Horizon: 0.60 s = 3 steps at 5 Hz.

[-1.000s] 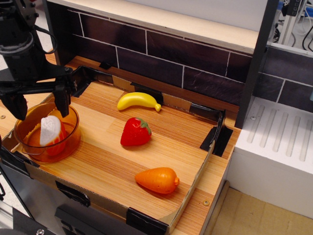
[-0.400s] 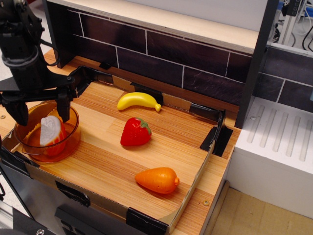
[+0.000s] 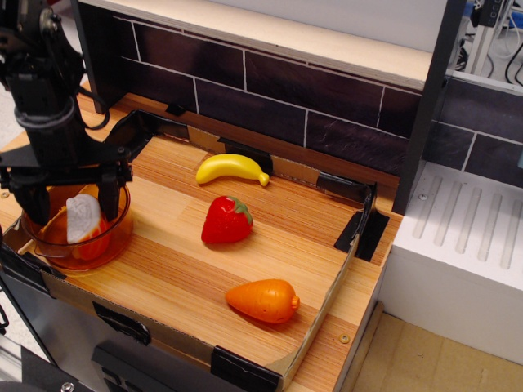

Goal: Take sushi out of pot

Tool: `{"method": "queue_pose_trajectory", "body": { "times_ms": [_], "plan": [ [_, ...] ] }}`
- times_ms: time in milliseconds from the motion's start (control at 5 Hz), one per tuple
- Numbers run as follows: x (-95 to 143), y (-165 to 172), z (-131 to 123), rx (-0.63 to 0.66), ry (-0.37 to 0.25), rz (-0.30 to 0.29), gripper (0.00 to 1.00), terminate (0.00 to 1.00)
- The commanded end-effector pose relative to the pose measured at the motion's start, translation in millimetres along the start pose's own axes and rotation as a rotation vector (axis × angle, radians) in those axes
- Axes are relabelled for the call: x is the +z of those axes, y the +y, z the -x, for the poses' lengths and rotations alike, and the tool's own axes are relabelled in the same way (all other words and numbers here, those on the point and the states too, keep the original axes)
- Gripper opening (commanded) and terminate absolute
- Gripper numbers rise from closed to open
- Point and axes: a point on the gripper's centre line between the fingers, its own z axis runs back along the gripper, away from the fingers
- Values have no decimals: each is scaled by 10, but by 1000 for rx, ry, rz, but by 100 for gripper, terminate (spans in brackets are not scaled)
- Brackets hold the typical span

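The pot (image 3: 78, 233) sits at the near-left corner of the board, and the sushi (image 3: 84, 220) stands tilted inside it, white body up, striped orange side low. My gripper (image 3: 69, 198) hangs over the pot, jaws spread wide either side of the sushi, holding nothing. I judge the piece light, hard and slick; I'd pinch across its white flanks. Beyond lies a strawberry (image 3: 226, 220).
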Motion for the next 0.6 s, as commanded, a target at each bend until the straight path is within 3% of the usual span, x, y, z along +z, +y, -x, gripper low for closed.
{"method": "queue_pose_trajectory", "body": {
  "times_ms": [0, 200, 400],
  "plan": [
    [-59, 8, 13, -33, -31, -39, 100, 0],
    [-51, 5, 11, -40, -43, -30, 0, 0],
    [69, 30, 16, -34, -52, -9, 0, 0]
  ]
}}
